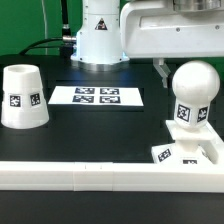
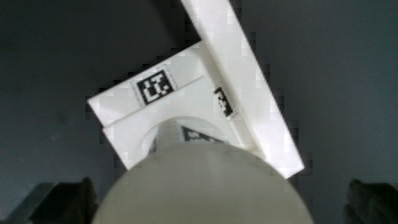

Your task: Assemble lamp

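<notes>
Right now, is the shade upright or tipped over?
Upright: the shade stands on its wide end on the table, narrow end up.

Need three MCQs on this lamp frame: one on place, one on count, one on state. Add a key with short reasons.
1. The shade stands:
A. on the exterior view's left of the marker board
B. on top of the marker board
C. on the exterior view's right of it

2. Tags printed on the marker board:
A. two
B. four
C. six

3. The gripper is:
A. shut on the shade
B. open over the bulb
C. shut on the marker board

Key:
1 A, the shade sits apart from the board, near the left edge.
2 B, two rows of two tags show.
3 B, the wrist view shows dark fingers wide of the bulb head on both sides.
</notes>
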`<act>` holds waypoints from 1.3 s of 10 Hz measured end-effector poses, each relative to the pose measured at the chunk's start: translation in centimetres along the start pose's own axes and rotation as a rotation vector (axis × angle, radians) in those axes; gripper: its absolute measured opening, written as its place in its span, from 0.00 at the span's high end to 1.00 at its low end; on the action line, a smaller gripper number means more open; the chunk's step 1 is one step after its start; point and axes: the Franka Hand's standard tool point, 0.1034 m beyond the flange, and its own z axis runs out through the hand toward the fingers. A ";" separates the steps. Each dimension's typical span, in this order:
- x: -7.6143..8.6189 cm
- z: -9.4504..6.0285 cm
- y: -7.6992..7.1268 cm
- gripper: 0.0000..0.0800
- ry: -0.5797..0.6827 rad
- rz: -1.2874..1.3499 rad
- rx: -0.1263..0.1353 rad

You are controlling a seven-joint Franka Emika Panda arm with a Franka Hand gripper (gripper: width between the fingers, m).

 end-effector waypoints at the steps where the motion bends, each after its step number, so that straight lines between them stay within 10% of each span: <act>1: 0.2 -0.1 0.3 0.13 0.011 -0.148 -0.035; 13: 0.9 -0.2 1.2 0.13 0.002 -1.096 -0.088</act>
